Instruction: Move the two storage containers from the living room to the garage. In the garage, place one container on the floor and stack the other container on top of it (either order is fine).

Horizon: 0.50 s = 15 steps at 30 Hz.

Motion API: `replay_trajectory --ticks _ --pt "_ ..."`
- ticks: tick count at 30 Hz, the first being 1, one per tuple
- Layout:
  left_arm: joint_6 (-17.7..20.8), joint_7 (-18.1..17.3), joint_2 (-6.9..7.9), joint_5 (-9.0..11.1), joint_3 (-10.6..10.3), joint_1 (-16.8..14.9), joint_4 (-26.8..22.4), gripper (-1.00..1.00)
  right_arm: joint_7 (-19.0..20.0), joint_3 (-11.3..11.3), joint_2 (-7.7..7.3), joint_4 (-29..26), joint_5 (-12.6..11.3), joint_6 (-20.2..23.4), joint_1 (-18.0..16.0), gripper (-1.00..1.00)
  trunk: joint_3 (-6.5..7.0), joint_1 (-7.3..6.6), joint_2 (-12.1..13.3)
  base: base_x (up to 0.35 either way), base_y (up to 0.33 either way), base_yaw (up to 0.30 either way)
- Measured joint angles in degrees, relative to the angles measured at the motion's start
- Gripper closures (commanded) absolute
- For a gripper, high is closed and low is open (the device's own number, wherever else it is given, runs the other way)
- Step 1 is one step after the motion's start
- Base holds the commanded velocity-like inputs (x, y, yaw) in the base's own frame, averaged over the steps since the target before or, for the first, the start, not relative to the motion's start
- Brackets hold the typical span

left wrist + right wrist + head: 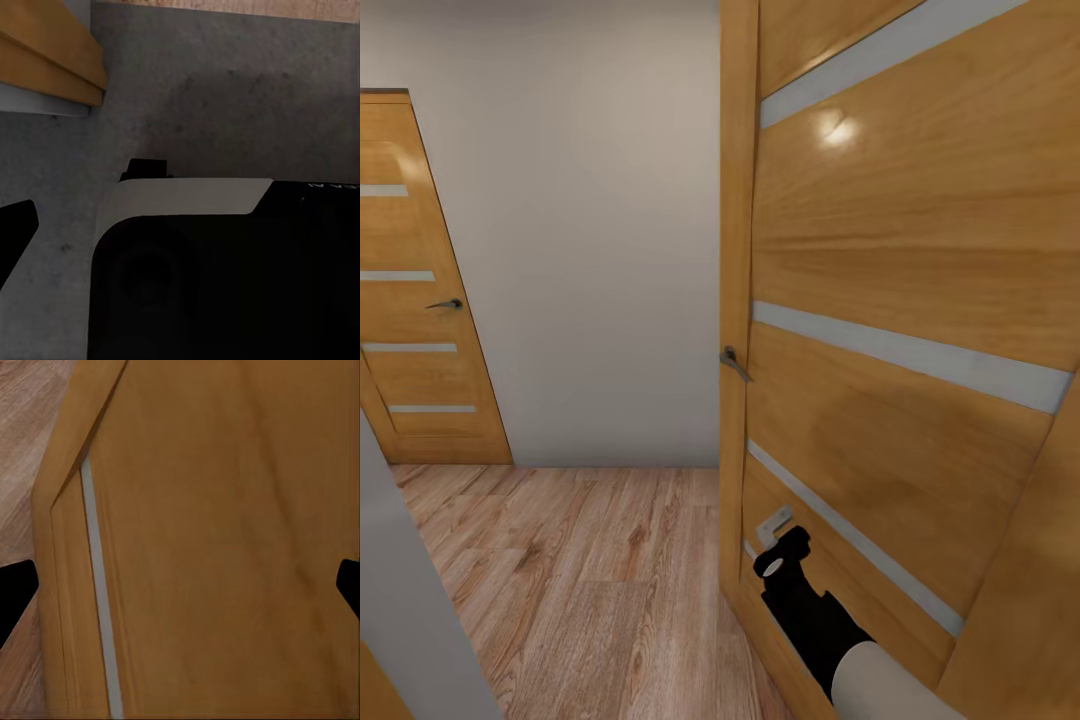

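We see two wooden doors in the head view, each with pale horizontal strips and a dark lever handle. The near door [900, 300] stands close in front of us at the right, its handle [734, 362] at its left edge. The far door [420, 290] is set in the plain wall [590, 250] at the left, well apart from the near one, with its own handle [447, 303]. A wood plank floor [580, 580] runs between them.

Our right arm [830, 630] reaches forward, black at the wrist and pale further back, and the right hand [780, 545] is just beside the bottom of the near door. In the right wrist view two black fingertips [15, 592] sit at opposite edges of the picture with the door panel [225, 532] and one pale strip [97, 592] between them; the right hand is spread wide and holds nothing.

The left wrist view looks at grey speckled concrete [225, 97], a wooden edge [52, 52] and part of our own black-and-white body [195, 262]. One black fingertip [15, 229] shows there; we cannot tell whether the left hand is spread or closed.

We see neither container, so we count none and cannot say where they are.
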Motion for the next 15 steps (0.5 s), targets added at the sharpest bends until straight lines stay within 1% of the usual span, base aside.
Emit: replay_trajectory --ticks 7,11,15 --pt "0.0 0.1 0.0 0.0 0.0 0.0 0.0 -1.0 -0.8 0.5 0.0 0.1 0.1 2.9 -0.3 -1.0 0.0 0.0 0.0 0.0 0.0 0.0" --pt "0.0 0.1 0.0 0.0 0.0 0.0 0.0 -1.0 -0.8 0.6 0.0 0.1 0.1 3.6 -0.5 -1.0 0.0 0.0 0.0 0.0 0.0 0.0" --pt "0.0 0.1 0.0 0.0 0.0 0.0 0.0 -1.0 -0.9 0.6 0.0 0.4 -0.1 3.8 -1.5 -1.0 0.0 0.0 0.0 0.0 0.0 0.0"
